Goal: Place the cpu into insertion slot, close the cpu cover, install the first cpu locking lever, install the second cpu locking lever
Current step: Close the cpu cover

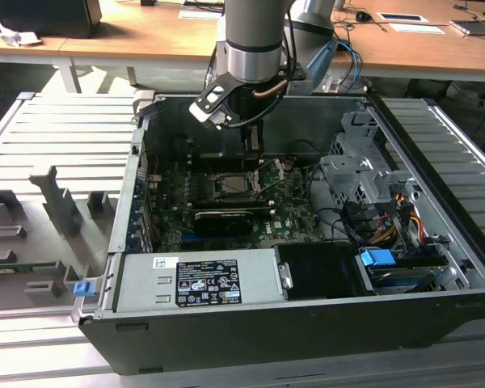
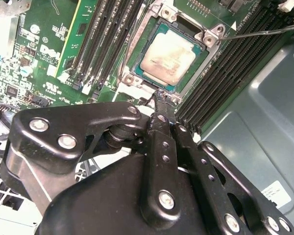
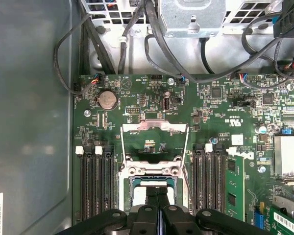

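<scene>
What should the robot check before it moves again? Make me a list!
1. Is the chip lying flat in the socket: ok.
2. Is the cover shut over the chip: not ok, it is swung open.
3. Is the lever latched: not ok, the thin rod sticks out free.
4. Is the gripper empty: ok, shut with nothing in it.
5. Is the gripper clear of the socket's edge: cannot tell.

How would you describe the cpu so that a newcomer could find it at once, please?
Inside the open computer case, find the green motherboard and its two banks of long black slots. Between them, just off the tip of the tool, lies the cpu: the one flat square with a pale silvery-tan face amid black and green parts.
</scene>
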`<state>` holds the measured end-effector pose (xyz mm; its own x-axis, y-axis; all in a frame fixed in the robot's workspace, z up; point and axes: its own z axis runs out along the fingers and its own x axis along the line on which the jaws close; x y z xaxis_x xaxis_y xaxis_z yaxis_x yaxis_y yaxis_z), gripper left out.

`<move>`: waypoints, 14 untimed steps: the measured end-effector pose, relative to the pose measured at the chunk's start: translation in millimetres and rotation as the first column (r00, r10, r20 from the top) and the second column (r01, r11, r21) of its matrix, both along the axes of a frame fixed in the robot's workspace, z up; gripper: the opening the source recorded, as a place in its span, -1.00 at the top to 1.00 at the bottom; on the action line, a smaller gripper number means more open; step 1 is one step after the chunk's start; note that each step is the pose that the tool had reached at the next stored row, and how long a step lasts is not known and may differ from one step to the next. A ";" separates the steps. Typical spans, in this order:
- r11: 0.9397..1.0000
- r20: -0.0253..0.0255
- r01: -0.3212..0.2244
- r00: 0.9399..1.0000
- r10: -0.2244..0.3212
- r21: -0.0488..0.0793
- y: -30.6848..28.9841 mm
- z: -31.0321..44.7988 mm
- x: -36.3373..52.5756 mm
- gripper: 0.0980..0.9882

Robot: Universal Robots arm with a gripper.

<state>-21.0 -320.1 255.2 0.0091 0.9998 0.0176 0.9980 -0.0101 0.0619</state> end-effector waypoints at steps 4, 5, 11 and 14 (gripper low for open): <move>1.000 0.000 0.000 1.000 0.000 0.000 0.0 0.8 0.0 0.98; 1.000 0.000 0.000 1.000 0.000 0.000 0.0 1.1 0.0 0.98; 1.000 0.000 0.000 1.000 0.000 0.000 0.1 2.8 0.3 0.98; 1.000 0.000 0.000 1.000 0.000 0.000 0.0 3.2 0.4 0.98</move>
<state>-20.7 -320.1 258.4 0.0092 0.9998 0.0177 0.9980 -0.0103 0.0620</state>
